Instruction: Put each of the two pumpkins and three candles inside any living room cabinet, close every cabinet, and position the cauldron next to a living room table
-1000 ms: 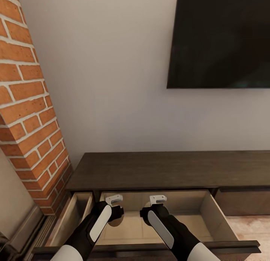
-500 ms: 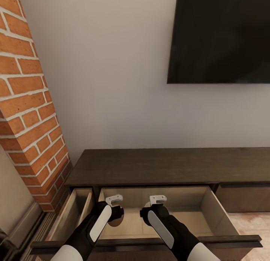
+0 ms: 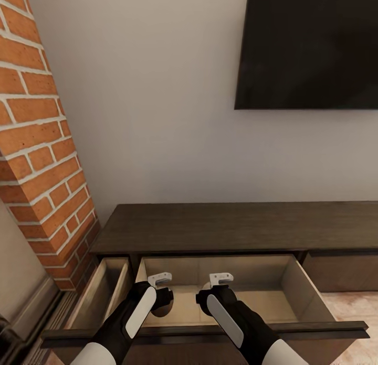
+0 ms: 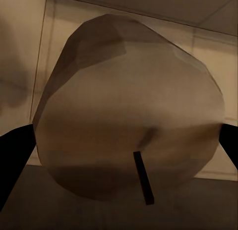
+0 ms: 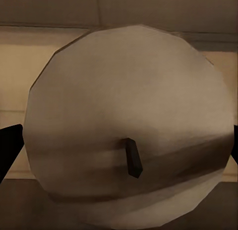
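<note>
My left gripper (image 3: 161,298) is shut on a tan candle (image 4: 129,91); a sliver of that candle (image 3: 160,309) shows under the wrist in the head view. My right gripper (image 3: 203,298) is shut on a second tan candle (image 5: 129,81), its flat round end and dark wick facing the wrist camera. Both grippers hang over the grey-beige inside of the wide open drawer (image 3: 294,286) of the dark brown cabinet (image 3: 220,226). In the wrist views the left gripper (image 4: 121,150) and right gripper (image 5: 121,148) have dark fingers at either side of each candle.
A narrower drawer (image 3: 102,294) stands open beside the wide one, close to the brick column (image 3: 42,145). A black TV (image 3: 310,45) hangs on the wall above the cabinet. The open drawer front (image 3: 210,333) runs across just below my arms. Wooden floor (image 3: 357,307) shows at the right.
The whole head view has shifted: TV and cabinet sit higher in the picture and more of the drawer insides shows. Both grippers keep their candles and their places in the picture.
</note>
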Robot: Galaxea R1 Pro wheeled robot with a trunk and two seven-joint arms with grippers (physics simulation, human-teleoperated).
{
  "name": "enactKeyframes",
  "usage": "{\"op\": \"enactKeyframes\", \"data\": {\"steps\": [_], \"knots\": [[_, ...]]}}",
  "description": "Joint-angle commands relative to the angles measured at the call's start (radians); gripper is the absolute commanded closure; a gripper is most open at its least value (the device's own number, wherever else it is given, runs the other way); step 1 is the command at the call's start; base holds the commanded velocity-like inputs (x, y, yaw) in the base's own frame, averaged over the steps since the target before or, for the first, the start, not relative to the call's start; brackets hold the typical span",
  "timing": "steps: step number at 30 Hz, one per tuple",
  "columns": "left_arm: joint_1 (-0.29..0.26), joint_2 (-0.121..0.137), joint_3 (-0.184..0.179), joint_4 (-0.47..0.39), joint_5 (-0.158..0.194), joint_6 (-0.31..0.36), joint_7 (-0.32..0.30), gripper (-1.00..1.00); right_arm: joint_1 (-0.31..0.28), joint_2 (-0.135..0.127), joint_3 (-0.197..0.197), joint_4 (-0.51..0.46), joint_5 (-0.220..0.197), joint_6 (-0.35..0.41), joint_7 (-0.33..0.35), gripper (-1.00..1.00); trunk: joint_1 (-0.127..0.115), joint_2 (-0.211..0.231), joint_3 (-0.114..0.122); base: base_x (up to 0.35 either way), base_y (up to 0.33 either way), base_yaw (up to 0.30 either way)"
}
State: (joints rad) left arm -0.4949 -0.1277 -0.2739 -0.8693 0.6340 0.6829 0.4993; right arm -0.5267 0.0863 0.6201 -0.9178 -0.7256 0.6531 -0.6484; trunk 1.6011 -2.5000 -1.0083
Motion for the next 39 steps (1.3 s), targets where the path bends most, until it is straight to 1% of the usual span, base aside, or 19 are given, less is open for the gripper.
{"op": "enactKeyframes", "data": {"steps": [1, 8, 22, 26, 34, 39], "knots": [[-0.001, 0.000, -0.002, -0.002, 0.010, 0.001, 0.010, 1.00, -0.001, 0.000, 0.003, -0.001, -0.009, 0.001, -0.010, 1.00, 0.000, 0.000, -0.001, 0.000, 0.000, 0.000], [-0.001, 0.000, -0.002, -0.002, 0.010, 0.001, 0.010, 1.00, -0.001, 0.000, 0.003, 0.000, -0.009, 0.002, -0.010, 1.00, 0.000, 0.000, -0.001, 0.012, 0.000, 0.000], [-0.001, 0.000, -0.002, -0.001, 0.011, 0.001, 0.010, 1.00, -0.001, 0.000, 0.003, 0.000, -0.009, 0.002, -0.010, 1.00, 0.000, 0.000, -0.001, 0.098, 0.000, 0.000], [-0.001, 0.000, -0.002, -0.001, 0.012, 0.001, 0.010, 1.00, -0.001, 0.000, 0.003, 0.000, -0.009, 0.002, -0.010, 1.00, 0.000, 0.000, -0.001, 0.192, 0.047, 0.000], [-0.001, 0.000, -0.002, -0.002, 0.010, 0.001, 0.010, 1.00, -0.001, 0.000, 0.003, 0.001, -0.009, 0.002, -0.010, 1.00, 0.000, 0.000, -0.001, 0.024, 0.005, 0.000], [-0.001, 0.000, -0.002, -0.002, 0.010, 0.001, 0.010, 1.00, -0.001, 0.000, 0.003, 0.002, -0.009, 0.002, -0.010, 1.00, 0.002, -0.002, -0.020, 0.001, 0.000, 0.000]]}}
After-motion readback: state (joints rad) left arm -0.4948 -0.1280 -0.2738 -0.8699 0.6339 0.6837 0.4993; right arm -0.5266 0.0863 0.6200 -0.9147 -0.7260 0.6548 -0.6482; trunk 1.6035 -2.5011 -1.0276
